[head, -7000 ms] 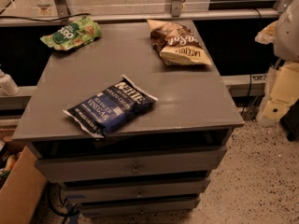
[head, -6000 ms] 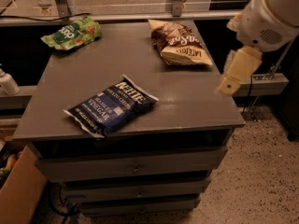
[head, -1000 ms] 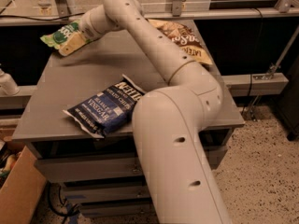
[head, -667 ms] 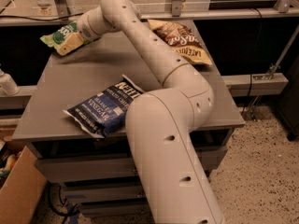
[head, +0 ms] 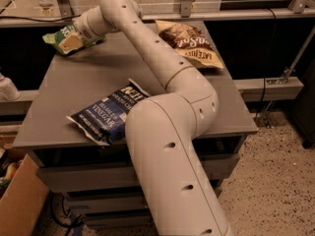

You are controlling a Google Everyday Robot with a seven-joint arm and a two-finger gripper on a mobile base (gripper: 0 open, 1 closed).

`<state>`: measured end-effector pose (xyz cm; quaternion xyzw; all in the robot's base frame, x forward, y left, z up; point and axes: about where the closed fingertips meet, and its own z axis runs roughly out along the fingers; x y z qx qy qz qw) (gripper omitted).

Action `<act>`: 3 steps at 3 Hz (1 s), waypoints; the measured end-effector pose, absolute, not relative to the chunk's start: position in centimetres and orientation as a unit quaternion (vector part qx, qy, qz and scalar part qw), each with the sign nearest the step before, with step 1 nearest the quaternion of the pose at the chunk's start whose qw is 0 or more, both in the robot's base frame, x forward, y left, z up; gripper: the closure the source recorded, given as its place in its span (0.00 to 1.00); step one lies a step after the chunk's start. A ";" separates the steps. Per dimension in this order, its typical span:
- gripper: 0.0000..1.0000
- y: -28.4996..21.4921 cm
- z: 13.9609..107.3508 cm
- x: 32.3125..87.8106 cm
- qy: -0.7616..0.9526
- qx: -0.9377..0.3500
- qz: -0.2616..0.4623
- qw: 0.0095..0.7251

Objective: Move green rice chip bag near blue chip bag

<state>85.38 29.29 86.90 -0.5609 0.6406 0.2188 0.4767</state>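
Observation:
The green rice chip bag (head: pixel 53 35) lies at the far left corner of the grey table (head: pixel 93 75), mostly covered by my gripper (head: pixel 69 42), which sits right on top of it. The blue chip bag (head: pixel 101 117) with white "Kettle" lettering lies flat near the table's front edge, partly hidden on its right side by my arm. My cream arm (head: pixel 162 63) reaches from the front right across the table to the far left corner.
A brown-and-cream chip bag (head: pixel 192 45) lies at the far right of the table. Drawers (head: pixel 93 173) sit under the tabletop. A cardboard box (head: pixel 15 203) stands on the floor at the lower left. A white bottle (head: pixel 7 88) is at the left.
Since seven seconds ago my arm has swung from the right side across the table to the green bag. Over the last second the gripper has stayed on it with little movement.

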 end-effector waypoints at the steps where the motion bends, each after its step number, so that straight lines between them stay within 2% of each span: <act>1: 0.63 29.1 87.0 85.2 0.640 -0.565 0.210 0.476; 2: 0.87 28.6 87.1 85.0 0.644 -0.566 0.203 0.474; 3: 1.00 27.8 87.3 84.6 0.648 -0.564 0.196 0.472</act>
